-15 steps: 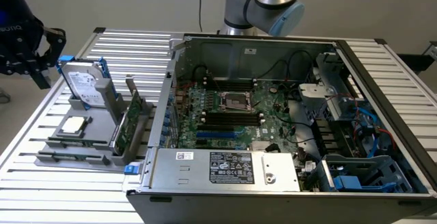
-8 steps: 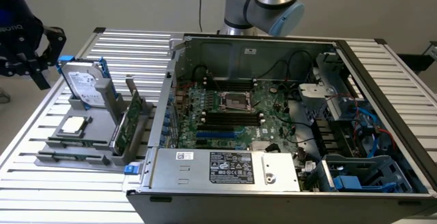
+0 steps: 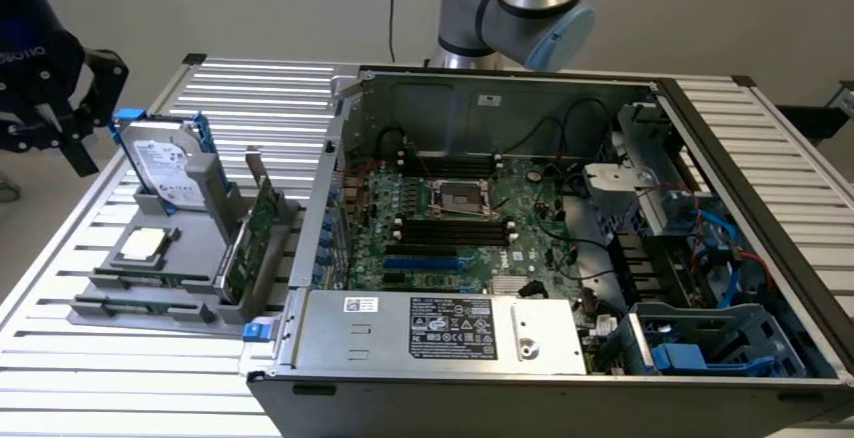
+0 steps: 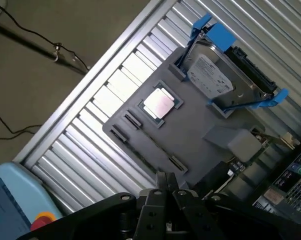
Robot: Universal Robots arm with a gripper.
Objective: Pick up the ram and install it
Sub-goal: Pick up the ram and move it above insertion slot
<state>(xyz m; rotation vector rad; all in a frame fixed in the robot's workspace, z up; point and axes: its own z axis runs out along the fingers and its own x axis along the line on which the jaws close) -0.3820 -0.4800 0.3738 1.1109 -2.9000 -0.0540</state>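
The ram (image 3: 154, 279) stands edgewise in clips at the grey tray's (image 3: 187, 248) edge opposite the hard drive (image 3: 167, 163) — likely so fingers can pinch it; the gripper (image 4: 166, 182) hovers above, jaws clenched, empty.

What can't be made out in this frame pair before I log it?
Wrist view: the ram sits edge-on in the gray holder, a thin line; chips and label unseen.
Wrist view: the tool hides one corner of the holder.
Exterior view: the motherboard slots are too small to judge their latches.
Exterior view: the arm is cut off by the top edge.
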